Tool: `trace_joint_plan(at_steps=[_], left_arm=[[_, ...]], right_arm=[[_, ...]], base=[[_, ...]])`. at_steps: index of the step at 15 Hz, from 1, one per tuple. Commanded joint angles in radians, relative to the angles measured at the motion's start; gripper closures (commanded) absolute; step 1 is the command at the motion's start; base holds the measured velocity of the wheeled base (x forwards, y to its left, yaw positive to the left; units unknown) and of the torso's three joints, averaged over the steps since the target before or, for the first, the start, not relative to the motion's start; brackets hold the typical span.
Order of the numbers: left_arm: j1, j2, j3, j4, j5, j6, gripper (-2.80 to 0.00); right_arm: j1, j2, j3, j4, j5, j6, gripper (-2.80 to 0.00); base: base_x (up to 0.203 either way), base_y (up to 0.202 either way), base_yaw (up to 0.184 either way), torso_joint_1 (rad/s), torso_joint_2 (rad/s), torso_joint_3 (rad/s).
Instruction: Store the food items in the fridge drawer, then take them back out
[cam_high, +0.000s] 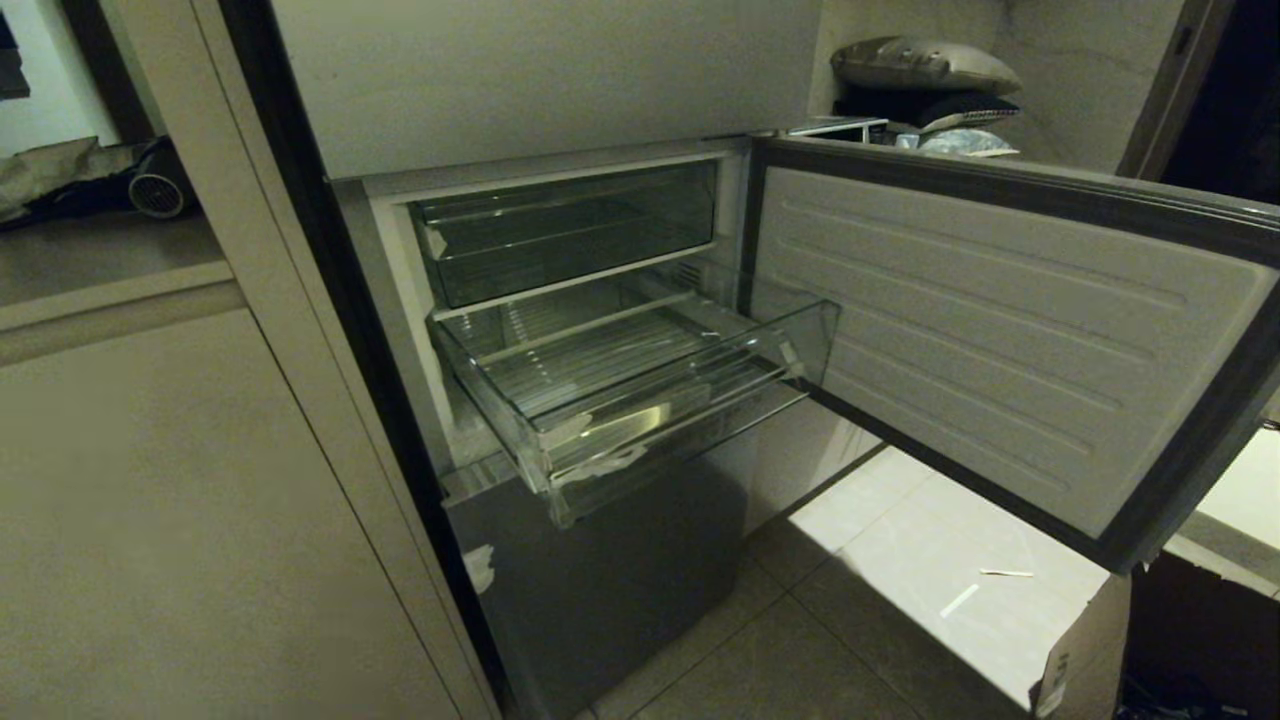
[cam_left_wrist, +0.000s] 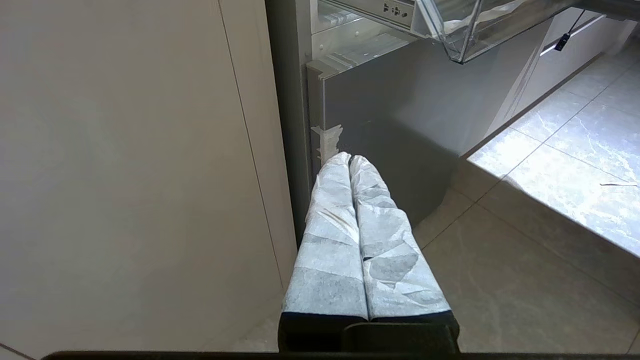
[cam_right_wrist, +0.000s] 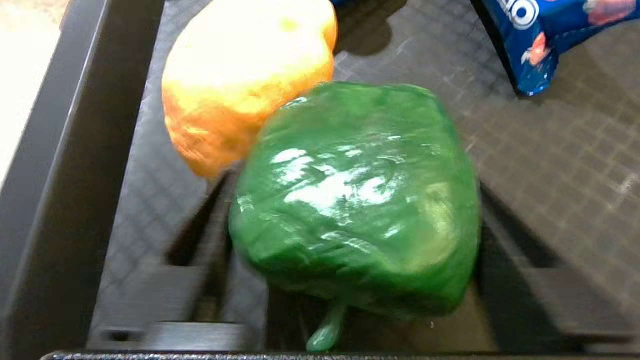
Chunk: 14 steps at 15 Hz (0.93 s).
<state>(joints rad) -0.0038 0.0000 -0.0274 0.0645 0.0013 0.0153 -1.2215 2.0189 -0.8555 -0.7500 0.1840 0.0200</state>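
Note:
A glossy green pepper (cam_right_wrist: 355, 200) lies in a black mesh-floored bin (cam_right_wrist: 560, 160), touching an orange-yellow rounded food item (cam_right_wrist: 240, 75) behind it. My right gripper (cam_right_wrist: 352, 187) reaches down over the pepper, one dark finger closing in on each of its sides. The clear fridge drawer (cam_high: 660, 410) is pulled out and holds nothing; its corner (cam_left_wrist: 465, 30) also shows in the left wrist view. My left gripper (cam_left_wrist: 349, 159) hangs shut low beside the fridge's grey lower panel. Neither arm appears in the head view.
The fridge door (cam_high: 1000, 330) stands swung open to the right of the drawer. A blue snack packet (cam_right_wrist: 540, 30) lies at the far side of the black bin. A beige cabinet wall (cam_high: 200, 480) runs along the left. Tiled floor (cam_high: 900, 560) lies below the door.

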Motion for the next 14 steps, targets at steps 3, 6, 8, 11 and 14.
trace_joint_plan(at_steps=[3,6,8,11,14], left_arm=[[-0.001,0.002,0.0,0.0,0.0,0.0,0.0],[-0.001,0.002,0.0,0.0,0.0,0.0,0.0],[-0.001,0.002,0.0,0.001,0.0,0.0,0.0],[-0.001,0.002,0.0,0.0,0.0,0.0,0.0],[-0.001,0.002,0.0,0.0,0.0,0.0,0.0]], right_arm=[[-0.018,-0.023,-0.003,-0.003,0.002,-0.002,0.0],[-0.04,-0.083,0.001,-0.005,0.004,0.003,0.0],[-0.048,-0.182,-0.001,-0.005,0.015,0.018,0.0],[-0.021,-0.381,-0.059,0.0,0.039,0.064,0.0],[0.15,-0.533,-0.154,-0.003,0.038,0.092,0.0]], base=[[0.0,0.0,0.0,0.0,0.0,0.0],[0.0,0.0,0.0,0.0,0.0,0.0],[0.0,0.0,0.0,0.0,0.0,0.0],[0.0,0.0,0.0,0.0,0.0,0.0],[0.0,0.0,0.0,0.0,0.0,0.0]])
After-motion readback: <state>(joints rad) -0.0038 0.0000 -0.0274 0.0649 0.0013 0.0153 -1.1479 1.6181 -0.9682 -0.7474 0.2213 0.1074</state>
